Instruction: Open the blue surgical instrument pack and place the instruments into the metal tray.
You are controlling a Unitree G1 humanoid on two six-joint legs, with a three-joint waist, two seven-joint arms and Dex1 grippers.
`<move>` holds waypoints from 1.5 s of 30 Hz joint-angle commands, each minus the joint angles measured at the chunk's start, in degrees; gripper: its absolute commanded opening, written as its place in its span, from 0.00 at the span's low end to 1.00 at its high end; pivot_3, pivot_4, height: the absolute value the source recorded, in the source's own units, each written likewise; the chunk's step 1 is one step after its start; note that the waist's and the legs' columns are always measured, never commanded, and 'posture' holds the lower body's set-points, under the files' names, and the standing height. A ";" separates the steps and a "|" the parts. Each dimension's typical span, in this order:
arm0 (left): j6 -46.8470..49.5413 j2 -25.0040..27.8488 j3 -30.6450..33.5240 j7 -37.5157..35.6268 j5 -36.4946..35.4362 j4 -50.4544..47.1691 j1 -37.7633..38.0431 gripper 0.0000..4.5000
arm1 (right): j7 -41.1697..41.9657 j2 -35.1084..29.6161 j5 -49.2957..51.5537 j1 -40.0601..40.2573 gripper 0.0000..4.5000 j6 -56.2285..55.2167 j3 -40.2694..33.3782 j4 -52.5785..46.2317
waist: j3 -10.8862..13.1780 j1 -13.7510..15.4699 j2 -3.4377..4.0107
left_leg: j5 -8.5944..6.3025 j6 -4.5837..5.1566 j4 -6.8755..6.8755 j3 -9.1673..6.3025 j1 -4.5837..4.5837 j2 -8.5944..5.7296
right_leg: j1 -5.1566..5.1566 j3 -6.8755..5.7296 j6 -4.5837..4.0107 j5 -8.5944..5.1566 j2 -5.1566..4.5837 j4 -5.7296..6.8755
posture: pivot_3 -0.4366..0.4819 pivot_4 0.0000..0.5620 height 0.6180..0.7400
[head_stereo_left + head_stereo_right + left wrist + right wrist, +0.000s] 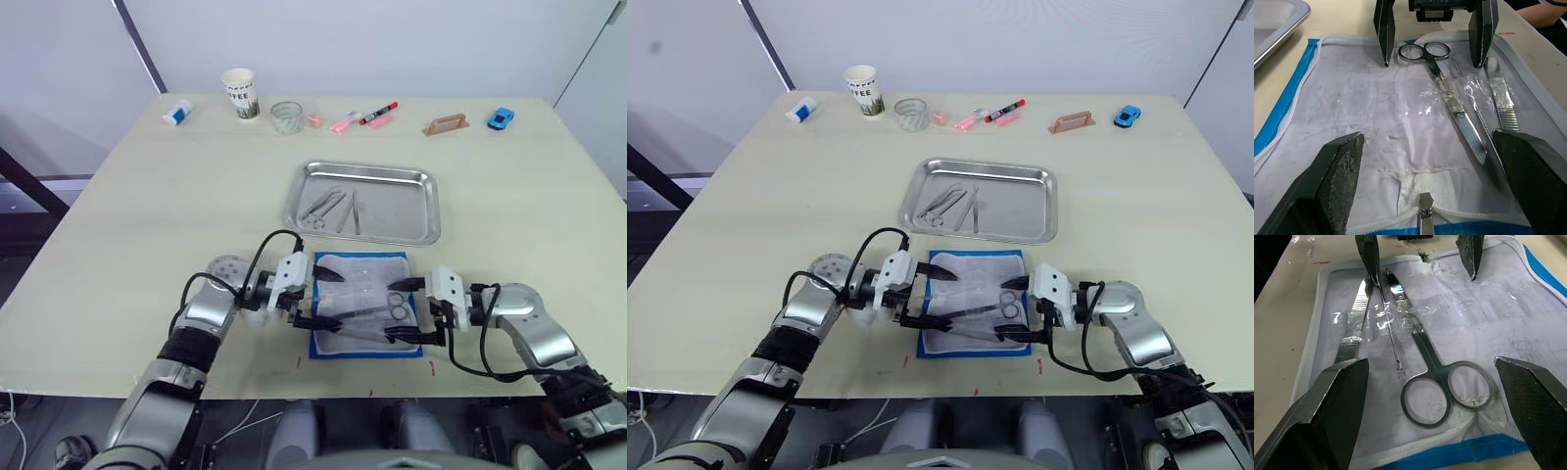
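Two grippers face each other across the opened pack (364, 305), which lies flat on the table (137, 225) just in front of the tray (416, 227), its pale lining up and its blue edge showing around the border.

Left gripper (320, 298): at the pack's left edge, fingers spread wide, one over the far left corner of the lining and one near the front left. Nothing is held between them.

Right gripper (407, 309): at the pack's right edge, fingers likewise spread wide. The scissors' ring handles lie between them, ungripped. In the left wrist view its two fingertips (1383, 34) come down on either side of the rings.

Contents of the pack, seen in the right wrist view:
- scissors (1426, 363), rings toward the right gripper, blades pointing toward the left gripper
- thin probe (1391, 335) with a small loop end, just beside the scissors
- flat scalpel handle (1354, 320) with a ridged grip, near the pack's front edge
- clear film strip across all three tools

Tray: several instruments (333, 208) lie in its left half, including ring-handled ones and slim straight ones.

Far table edge: cup (240, 93), glass (286, 117), markers (364, 118), toy car (501, 118)
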 commanded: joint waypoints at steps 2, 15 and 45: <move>1.48 -0.38 -2.91 0.60 2.25 0.68 1.63 0.98 | -0.63 -1.71 2.65 1.74 1.00 1.69 -2.94 -5.46 | 0.01 0.02 0.01 | 0.00 0.00 0.00 -0.01 -0.01 -0.01 | 0.00 0.00 0.00 0.00 -0.01 0.00 | 0.48 0.27 1.00; 1.70 0.39 -2.32 0.11 1.46 0.40 1.54 0.98 | -7.98 -8.56 2.52 2.17 1.00 13.52 -6.73 -21.27 | 0.03 -0.05 0.02 | 0.00 0.00 0.01 -0.07 -0.04 -0.06 | -0.01 0.00 0.04 -0.02 -0.01 0.00 | 0.48 0.27 1.00; -8.83 -3.23 -0.85 -3.26 0.57 11.93 1.08 1.00 | -9.94 -7.21 -1.69 -13.98 0.71 30.85 8.46 -20.75 | -0.15 -0.04 0.33 | 0.00 0.02 0.00 -0.18 -0.09 -0.14 | -0.04 -0.07 0.04 -0.03 -0.04 0.01 | 0.48 0.27 1.00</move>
